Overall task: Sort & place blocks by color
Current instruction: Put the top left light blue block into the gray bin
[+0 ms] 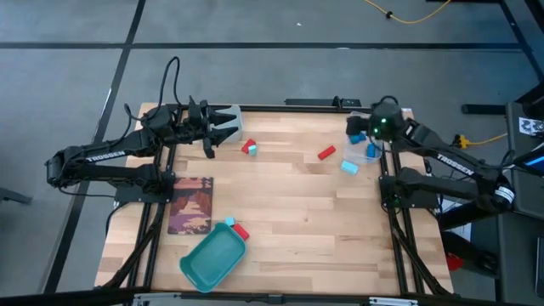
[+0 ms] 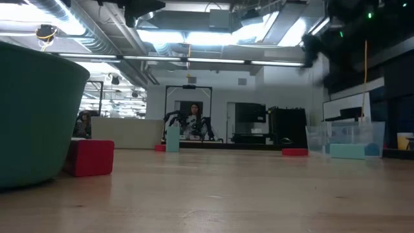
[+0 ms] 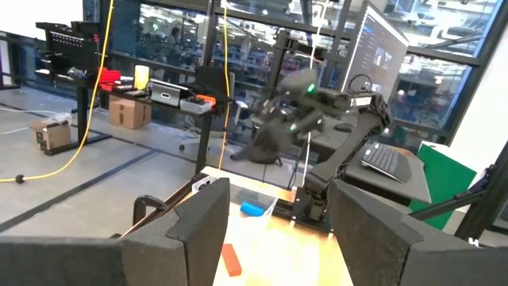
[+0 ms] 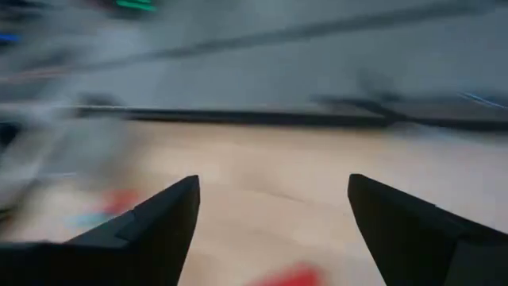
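Mostly the blocks are not sorted yet. A red block [image 1: 326, 153] and a light cyan block [image 1: 348, 167] lie loose in the middle of the surface [image 1: 297, 212]. Another red block [image 1: 250, 148] sits near the left end effector [image 1: 228, 127], whose fingers are partly open and hold nothing. One cyan and one red block touch the teal tray [image 1: 212, 259]. The right end effector [image 1: 359, 127] hangs over a clear bin [image 1: 364, 136], wide open and also empty.

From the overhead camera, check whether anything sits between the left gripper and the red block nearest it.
A grey bin partly does. The left gripper, fingers open, hangs over the table's far edge, and the red block with a cyan piece lies just beyond its fingertips on bare wood. The right gripper is far across the table.
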`<state>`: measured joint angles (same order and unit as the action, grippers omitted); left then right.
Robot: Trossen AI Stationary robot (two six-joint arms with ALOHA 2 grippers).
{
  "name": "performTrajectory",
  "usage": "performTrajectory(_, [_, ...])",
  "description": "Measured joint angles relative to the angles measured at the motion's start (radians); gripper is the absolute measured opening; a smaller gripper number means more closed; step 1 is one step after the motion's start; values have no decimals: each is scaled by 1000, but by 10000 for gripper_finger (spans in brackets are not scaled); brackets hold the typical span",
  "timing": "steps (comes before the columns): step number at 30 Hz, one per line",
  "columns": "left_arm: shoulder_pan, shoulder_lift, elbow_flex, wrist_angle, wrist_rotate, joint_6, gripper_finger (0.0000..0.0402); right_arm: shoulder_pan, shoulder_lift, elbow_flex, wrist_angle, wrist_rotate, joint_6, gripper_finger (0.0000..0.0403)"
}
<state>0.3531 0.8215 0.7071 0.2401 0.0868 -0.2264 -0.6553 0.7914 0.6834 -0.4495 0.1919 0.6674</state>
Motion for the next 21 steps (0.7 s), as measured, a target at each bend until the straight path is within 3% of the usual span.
performTrajectory(6, [0, 0, 0, -3, 10, -1, 208, 88, 19, -1, 451, -363, -47, 325])
performTrajectory(10, [0, 0, 0, -21, 10, -1, 208, 182, 82, -2, 680, -510, -53, 324])
performTrajectory(13, [0, 0, 0, -41, 32, 0, 208, 252, 136, -2, 800, -567, -110, 322])
performTrajectory(21, [0, 2, 0, -45, 110, 0, 208, 359, 201, -3, 876, -528, -454, 320])
